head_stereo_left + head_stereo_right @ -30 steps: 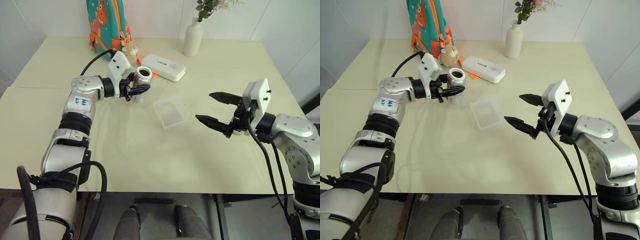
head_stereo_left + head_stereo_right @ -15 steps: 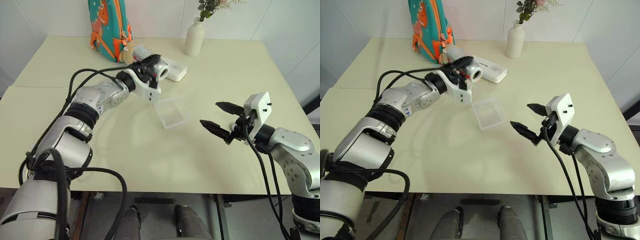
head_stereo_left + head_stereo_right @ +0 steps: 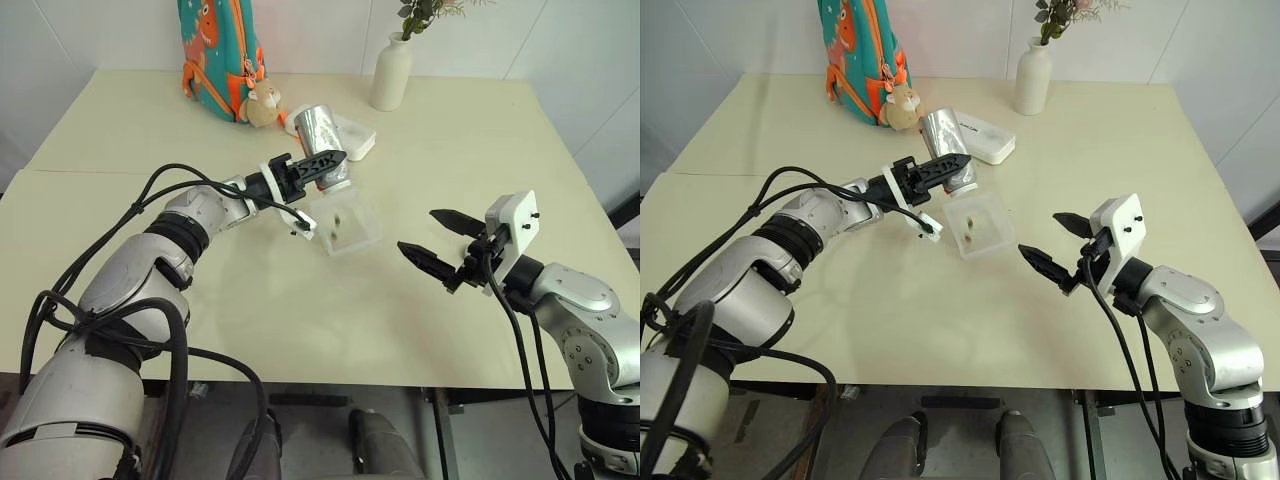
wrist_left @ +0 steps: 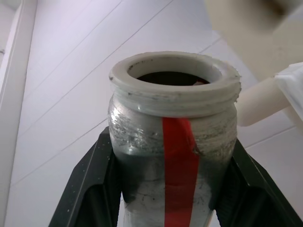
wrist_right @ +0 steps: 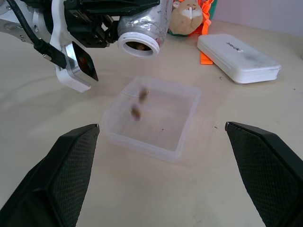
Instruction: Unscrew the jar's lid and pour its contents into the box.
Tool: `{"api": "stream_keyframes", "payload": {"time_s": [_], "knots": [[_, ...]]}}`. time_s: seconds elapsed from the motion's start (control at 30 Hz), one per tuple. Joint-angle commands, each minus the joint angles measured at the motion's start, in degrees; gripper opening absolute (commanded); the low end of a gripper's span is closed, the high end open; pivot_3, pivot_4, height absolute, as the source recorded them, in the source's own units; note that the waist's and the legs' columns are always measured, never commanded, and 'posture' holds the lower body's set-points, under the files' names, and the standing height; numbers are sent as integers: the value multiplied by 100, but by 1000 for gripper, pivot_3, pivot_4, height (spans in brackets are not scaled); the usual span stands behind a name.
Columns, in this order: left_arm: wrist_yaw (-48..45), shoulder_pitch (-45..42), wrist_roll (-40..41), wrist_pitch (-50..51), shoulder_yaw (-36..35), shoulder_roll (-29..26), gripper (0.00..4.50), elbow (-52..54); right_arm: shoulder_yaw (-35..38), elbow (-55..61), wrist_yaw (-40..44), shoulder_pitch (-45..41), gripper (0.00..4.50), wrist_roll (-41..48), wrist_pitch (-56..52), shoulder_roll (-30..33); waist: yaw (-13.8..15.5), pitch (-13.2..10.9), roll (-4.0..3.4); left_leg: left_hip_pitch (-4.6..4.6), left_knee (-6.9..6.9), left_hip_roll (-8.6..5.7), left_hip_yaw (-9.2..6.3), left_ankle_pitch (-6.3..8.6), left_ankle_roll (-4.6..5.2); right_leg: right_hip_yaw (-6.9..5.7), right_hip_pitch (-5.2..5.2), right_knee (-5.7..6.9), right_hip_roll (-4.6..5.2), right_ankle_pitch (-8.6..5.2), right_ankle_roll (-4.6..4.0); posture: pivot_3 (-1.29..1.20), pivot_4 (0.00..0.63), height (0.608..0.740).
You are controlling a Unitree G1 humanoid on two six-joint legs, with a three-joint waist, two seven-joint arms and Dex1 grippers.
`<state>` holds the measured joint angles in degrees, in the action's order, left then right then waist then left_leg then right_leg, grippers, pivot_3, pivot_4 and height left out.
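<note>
My left gripper (image 3: 325,165) is shut on the silvery jar (image 3: 320,128) with its red stripe (image 4: 179,170). It holds the jar tilted, with the open white mouth (image 5: 138,45) pointing down over the far edge of the clear plastic box (image 3: 366,232). Two small brown bits of the contents (image 5: 137,112) show blurred inside the box. To the right of the box, my right gripper (image 3: 416,230) hovers wide open above the table with nothing between its fingers. The lid is out of view.
A white oblong case (image 3: 356,140) lies just behind the jar. Further back are a white vase (image 3: 391,72) with flowers, a teal backpack (image 3: 215,50) and a small plush toy (image 3: 264,105). The cream table (image 3: 300,320) has free room in front.
My left gripper has rolled over and swung right, tipping the jar from upright to mouth-down above the box. Brown bits now show in the box. My right gripper has sunk slightly.
</note>
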<state>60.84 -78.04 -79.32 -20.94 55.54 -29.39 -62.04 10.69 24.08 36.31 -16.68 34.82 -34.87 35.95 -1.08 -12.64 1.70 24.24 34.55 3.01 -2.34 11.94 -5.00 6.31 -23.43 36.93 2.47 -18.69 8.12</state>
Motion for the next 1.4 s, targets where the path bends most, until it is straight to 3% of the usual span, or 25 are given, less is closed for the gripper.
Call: {"api": "stream_keyframes", "payload": {"time_s": [0.03,0.27,0.37,0.47,0.53,0.6,0.7,0.83,0.97,1.03,1.3,1.4], "knots": [[480,-106,-308,212,211,-59,2029,266,164,192,-42,-24,4482,108,87,-30,6,0,0,0,5,0,0,0,0,1,0,4,0,0,0,0,150,740],[0,-285,194,-176,-178,-213,2029,7,115,142,2,-33,4482,94,126,-73,8,0,0,-1,17,-1,1,0,0,2,-1,19,-1,0,0,0,150,740],[-606,-254,851,-620,-664,-332,2029,12,89,133,33,-28,4482,84,149,-89,19,0,0,0,18,-1,1,0,0,2,-1,20,0,0,0,0,150,740],[-1772,-68,2132,-1272,-1567,-461,2029,-47,63,134,77,-19,4482,48,200,-77,29,0,0,0,18,-1,3,-1,-1,3,-1,20,0,0,0,0,150,740],[-3021,180,3346,-1636,-2385,-485,2029,-119,48,123,98,-26,4482,26,248,-75,28,1,-2,0,18,-1,4,-1,-1,3,-1,21,0,0,0,0,150,740],[-4977,569,5215,-1292,-3651,-229,2029,-157,3,89,128,-40,4482,-9,299,-75,22,6,-9,-5,20,0,9,-1,-2,4,-1,27,0,0,-1,0,150,740],[-6740,964,6989,-196,-4976,44,2029,137,-91,44,213,-59,4482,-106,389,-48,5,6,-9,-9,35,2,15,-2,-2,6,-1,50,-1,-3,-7,0,150,740],[-7784,1462,8585,1533,-6342,143,2029,600,-236,-142,389,-149,4482,-332,599,17,-56,5,-7,-7,61,1,10,-5,5,7,1,72,-1,-1,-3,0,150,740],[-8029,2003,9391,2289,-7150,122,2029,1102,-372,-377,602,-289,4482,-521,813,66,-87,5,-7,-18,64,1,4,-11,6,9,1,92,-2,2,0,0,150,740],[-7868,2334,9352,2083,-7308,14,2029,1162,-512,-562,774,-409,4482,-670,979,96,-96,6,-7,-18,64,1,-2,-16,3,7,1,99,-2,4,-2,0,150,740],[-8034,3158,9330,1311,-7484,-70,2029,1424,-746,-1163,1180,-763,4482,-965,1364,43,-61,9,-1,-19,66,0,-3,-27,3,8,5,91,-2,27,-2,0,150,740],[-8063,3392,9392,1470,-7534,-52,2029,1578,-809,-1419,1265,-859,4482,-1061,1508,-2,-58,10,-1,-19,66,0,-3,-31,1,8,5,89,-2,32,-2,0,150,740]]}}
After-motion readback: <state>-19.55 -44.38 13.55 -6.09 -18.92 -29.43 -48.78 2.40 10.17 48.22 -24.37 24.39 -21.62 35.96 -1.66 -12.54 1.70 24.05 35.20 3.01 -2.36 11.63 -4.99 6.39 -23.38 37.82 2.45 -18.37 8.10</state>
